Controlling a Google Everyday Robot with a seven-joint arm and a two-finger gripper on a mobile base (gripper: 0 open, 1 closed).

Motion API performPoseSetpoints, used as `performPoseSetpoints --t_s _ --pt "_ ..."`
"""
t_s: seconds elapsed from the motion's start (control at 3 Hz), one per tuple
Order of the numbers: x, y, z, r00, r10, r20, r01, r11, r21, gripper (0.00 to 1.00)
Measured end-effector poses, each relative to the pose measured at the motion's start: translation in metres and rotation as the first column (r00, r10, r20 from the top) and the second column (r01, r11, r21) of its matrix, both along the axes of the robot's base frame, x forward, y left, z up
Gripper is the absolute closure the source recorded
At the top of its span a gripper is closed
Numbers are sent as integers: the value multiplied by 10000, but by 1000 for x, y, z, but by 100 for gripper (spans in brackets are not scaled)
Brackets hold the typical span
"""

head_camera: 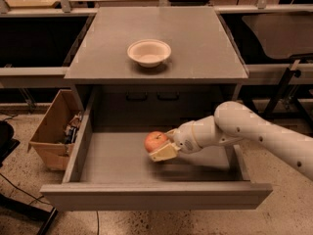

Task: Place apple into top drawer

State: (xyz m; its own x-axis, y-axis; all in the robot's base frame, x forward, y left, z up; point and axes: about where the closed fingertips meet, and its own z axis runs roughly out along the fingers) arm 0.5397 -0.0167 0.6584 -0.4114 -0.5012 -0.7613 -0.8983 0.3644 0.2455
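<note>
The small red apple (155,141) with yellowish patches is held in my gripper (163,144), which is shut on it. My white arm reaches in from the right. The apple hangs above the flat bottom of the open grey top drawer (117,160), near its middle. The drawer is pulled out wide below the cabinet top, with its long front panel (156,196) nearest the camera. The drawer bottom holds nothing else that I can see.
A cream-white bowl (149,52) sits on the grey cabinet top (195,43). A brown cardboard box (54,131) stands on the floor left of the drawer. Dark shelving runs behind on both sides. A black stand (286,89) is at the right.
</note>
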Motion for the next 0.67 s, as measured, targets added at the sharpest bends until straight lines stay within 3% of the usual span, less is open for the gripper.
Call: performPoseSetpoints --t_s 0.33,0.67 --pt "-5 29 -14 9919 1119 607 -1147 9924 455 100" --pt "-6 44 -18 9885 836 1258 -926 9934 677 73"
